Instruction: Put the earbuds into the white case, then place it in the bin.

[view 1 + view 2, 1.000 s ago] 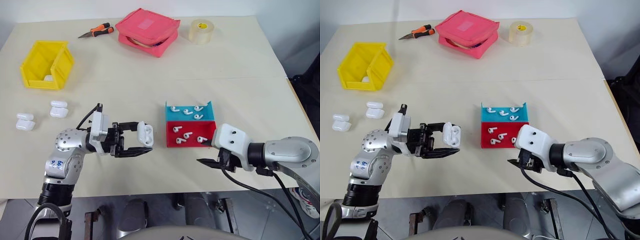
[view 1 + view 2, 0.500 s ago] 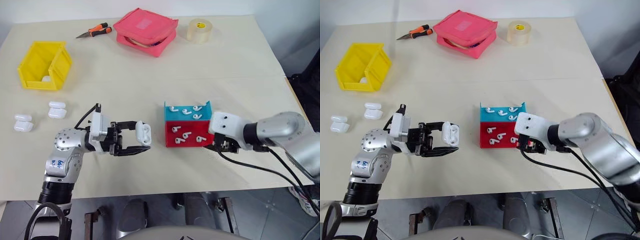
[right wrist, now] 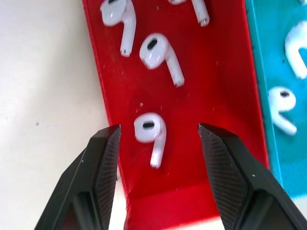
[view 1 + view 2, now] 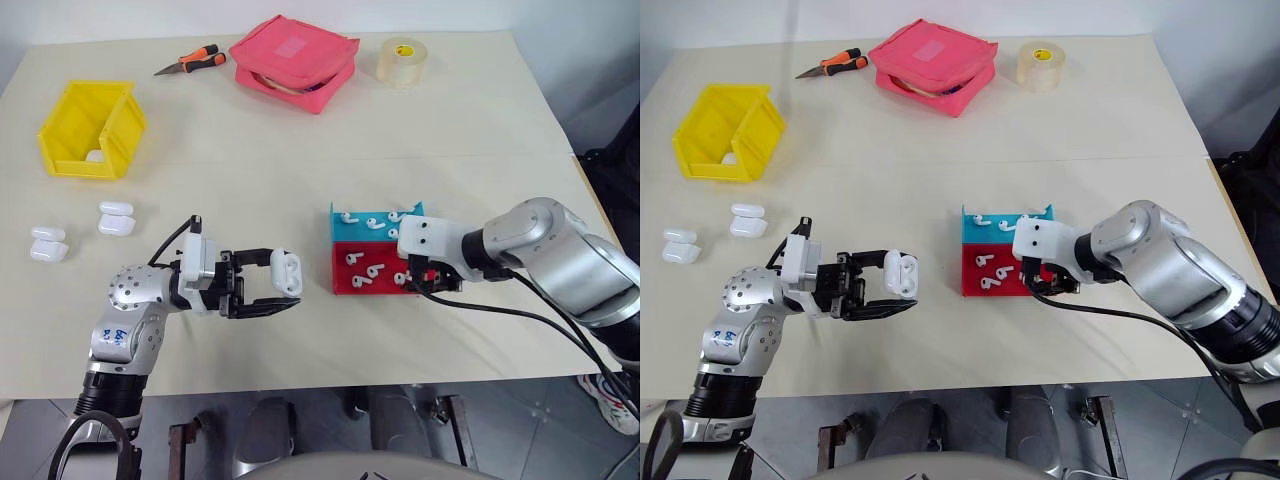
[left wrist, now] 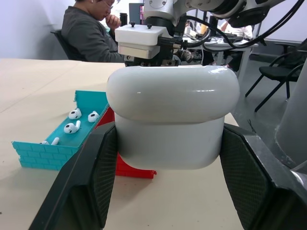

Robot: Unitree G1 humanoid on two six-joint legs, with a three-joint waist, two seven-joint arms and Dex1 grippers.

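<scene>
L gripper (image 4: 268,286) clamped on 1 white case (image 4: 286,272), held above table (image 4: 300,150) at approx 7 o'clock, lid open. R gripper (image 3: 158,139) fingers apart, poised over red tray (image 3: 211,72), straddling 1 earbud (image 3: 149,133) w/o touching it. Count: 3 earbuds in red tray in R wrist view, plus 1 partly cut off; approx 4 in blue tray (image 4: 378,222) behind it. 2 spare cases (image 4: 117,218) at 9 o'clock. 1 yellow bin (image 4: 92,128) at 10 o'clock, something white inside. Far edge: 1 pliers (image 4: 188,61), 1 pink pouch (image 4: 294,60), 1 tape roll (image 4: 402,60).
</scene>
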